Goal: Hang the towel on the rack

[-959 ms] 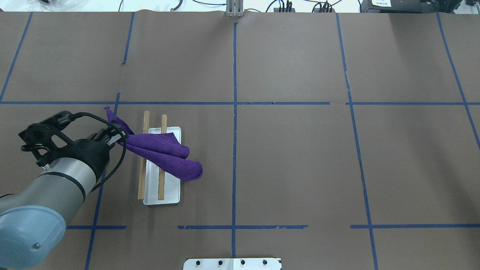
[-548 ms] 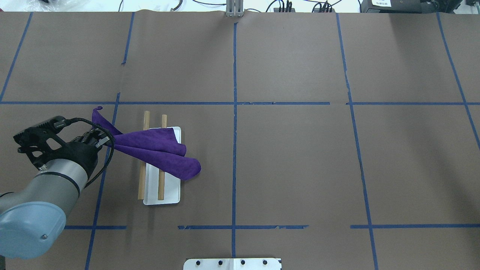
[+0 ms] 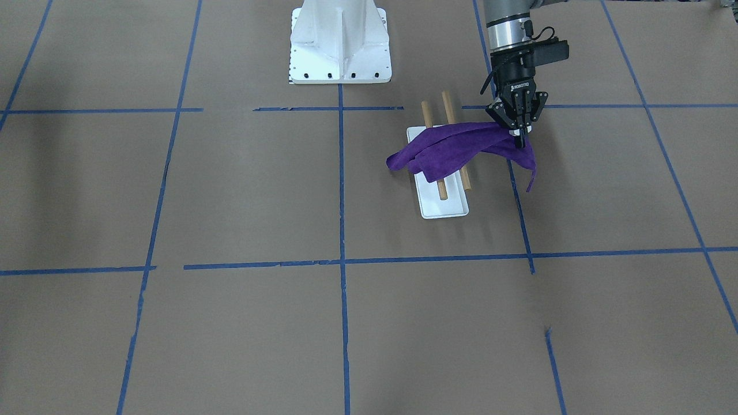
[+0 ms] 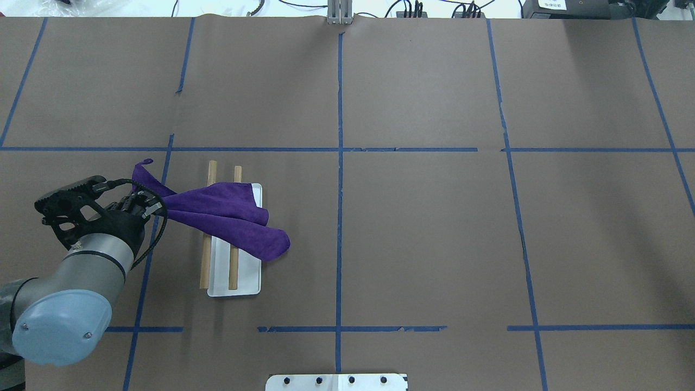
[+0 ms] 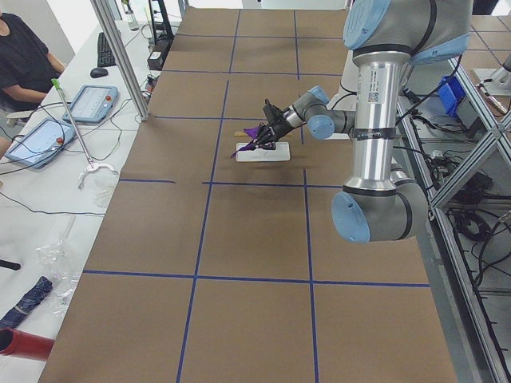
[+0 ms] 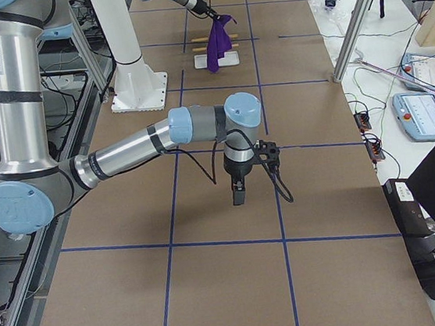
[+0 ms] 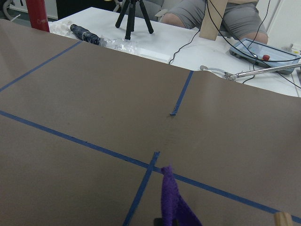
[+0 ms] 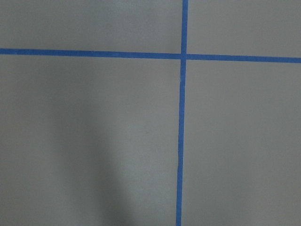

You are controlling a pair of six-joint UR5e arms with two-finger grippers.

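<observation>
Left gripper [image 3: 522, 140] is closed on one corner of the towel [image 4: 228, 217], just off the rack's [image 4: 204, 266] outer side, on my left. The jaws are narrow, with only cloth between them.

From the pinch, the towel runs across both wooden rails of the rack. Its far lobe spills past the white base [image 4: 247, 279] toward the middle of the counter [image 4: 434, 217]. A short tail hangs free on the other side of the gripper and ends in a thin curl.

Right gripper [image 6: 238, 196] shows only in the exterior right view, parked high over bare counter and well away from the rack. I cannot tell whether its jaws are open or closed.

Handling, as I judge it:
- The cloth is light and fully limp. It folds over itself and sags wherever nothing holds it up, so it will follow the gripper rather than keep a shape.
- The pile looks plush, so I expect it to drag on the wood rather than slide freely. A hard pull could tip or shift the light rack.
- It is not fragile. The real risk is bunching, since it sits on the rails as two overlapping folds, not spread flat.
- The best hold is a corner or hem, pinched deep enough that several layers sit between the pads. The loose tail end is too thin to trust.
</observation>
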